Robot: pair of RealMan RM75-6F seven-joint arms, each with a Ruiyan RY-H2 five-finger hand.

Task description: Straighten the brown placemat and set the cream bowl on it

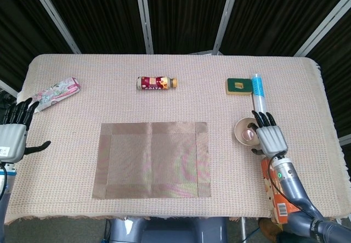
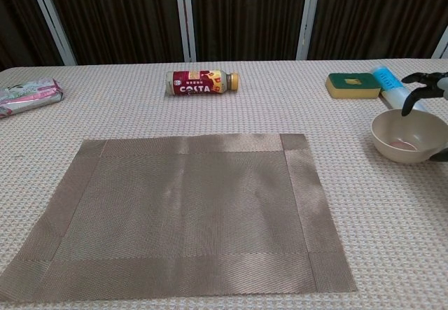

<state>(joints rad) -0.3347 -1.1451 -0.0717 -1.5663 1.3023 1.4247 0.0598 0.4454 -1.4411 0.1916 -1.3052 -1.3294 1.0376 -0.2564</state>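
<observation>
The brown placemat (image 1: 152, 159) (image 2: 183, 215) lies flat and square to the table's front edge. To its right, the cream bowl (image 1: 246, 131) (image 2: 407, 136) stands upright on the tablecloth. My right hand (image 1: 267, 136) (image 2: 424, 86) hovers over the bowl's right rim with its fingers spread, holding nothing; whether it touches the rim I cannot tell. My left hand (image 1: 13, 134) is at the far left table edge, fingers apart and empty, well away from the mat. It is outside the chest view.
A Costa bottle (image 1: 156, 83) lies at the back middle. A floral packet (image 1: 53, 94) is at the back left. A green sponge (image 1: 238, 86) and a blue-white tube (image 1: 260, 101) lie behind the bowl. An orange carton (image 1: 278, 193) stands at the front right edge.
</observation>
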